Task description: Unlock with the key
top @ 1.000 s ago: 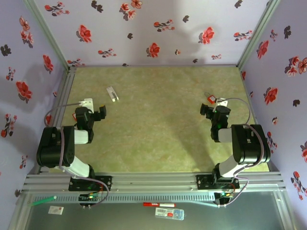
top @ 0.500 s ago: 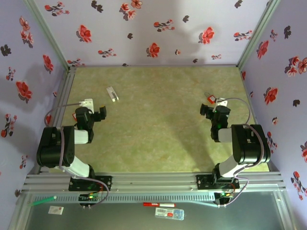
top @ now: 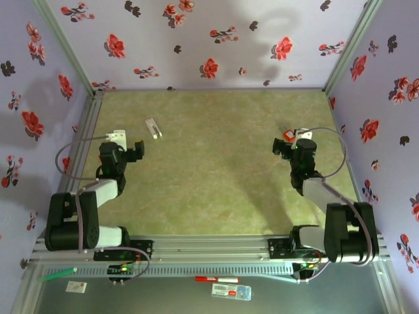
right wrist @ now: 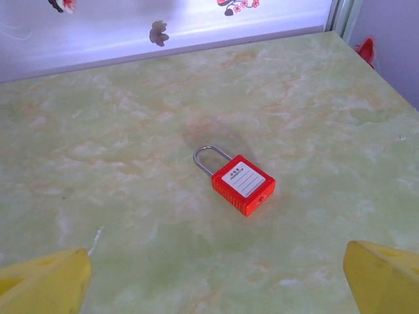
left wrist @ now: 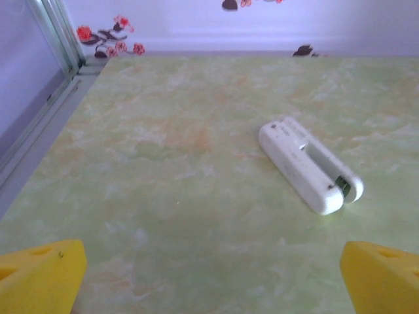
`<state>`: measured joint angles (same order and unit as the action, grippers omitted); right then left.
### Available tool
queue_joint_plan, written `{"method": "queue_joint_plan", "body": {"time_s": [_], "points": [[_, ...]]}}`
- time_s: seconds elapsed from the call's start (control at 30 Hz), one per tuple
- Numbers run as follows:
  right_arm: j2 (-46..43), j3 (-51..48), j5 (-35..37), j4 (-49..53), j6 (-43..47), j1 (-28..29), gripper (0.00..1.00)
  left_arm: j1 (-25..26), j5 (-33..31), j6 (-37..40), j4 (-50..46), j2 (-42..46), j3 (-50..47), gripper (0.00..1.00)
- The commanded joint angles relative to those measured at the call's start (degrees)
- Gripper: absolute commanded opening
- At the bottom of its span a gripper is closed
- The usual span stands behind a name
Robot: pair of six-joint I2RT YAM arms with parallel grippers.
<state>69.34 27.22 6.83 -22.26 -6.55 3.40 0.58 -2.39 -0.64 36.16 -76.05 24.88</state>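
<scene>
Right gripper (right wrist: pixel 211 281), jaws spread wide, holding nothing; padlock (right wrist: pixel 241 184) lies flat just ahead: rigid, likely light and slick, best pinched across its red body. Left gripper (left wrist: pixel 209 278) likewise; key (left wrist: pixel 309 165) ahead, rightward.

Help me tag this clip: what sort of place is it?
Probably a robot test booth: flowered walls on a metal frame enclose a green table, with a left arm and a right arm bolted at its near edge.

Lab test cell: alu frame (top: pixel 209 247), floral-print backdrop walls (top: pixel 196 49), marble-look tabletop (top: pixel 216 163).
</scene>
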Motion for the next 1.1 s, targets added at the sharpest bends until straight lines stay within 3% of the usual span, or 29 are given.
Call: {"method": "queue_joint_plan", "body": {"time_s": [0.0, 0.2, 0.3, 0.63, 0.83, 1.0, 1.07], "points": [[-5.11, 4.49, 1.15, 14.38, -3.87, 0.56, 0.99, 1.03, -0.38, -0.10, -7.38, 5.27, 3.13, 1.00], [-14.22, 11.79, 0.42, 35.48, -9.64, 0.64, 0.99, 3.43, -0.06, -8.02, -23.33, 12.24, 9.58, 1.00], [-16.81, 16.90, 0.19, 45.79, -12.77, 0.41, 0.99, 3.96, 3.94, -10.99, -33.45, 13.50, 14.94, 1.00], [-13.54, 29.95, -1.53, 75.75, -24.53, -6.34, 0.99, 7.91, 15.21, -20.61, -47.87, 14.00, 24.98, 1.00], [-10.25, 27.65, -5.29, 80.05, -27.95, -18.09, 0.91, 13.28, 16.70, -23.00, -48.56, 13.91, 25.74, 1.00], [-6.98, 20.70, -15.72, 72.04, -34.37, -28.32, 0.83, 17.89, 16.72, -25.80, -46.73, 12.93, 24.67, 1.00], [-4.41, 18.02, -18.91, 68.29, -37.46, -31.24, 0.75, 19.29, 16.74, -26.99, -45.69, 12.15, 24.10, 1.00]]}}
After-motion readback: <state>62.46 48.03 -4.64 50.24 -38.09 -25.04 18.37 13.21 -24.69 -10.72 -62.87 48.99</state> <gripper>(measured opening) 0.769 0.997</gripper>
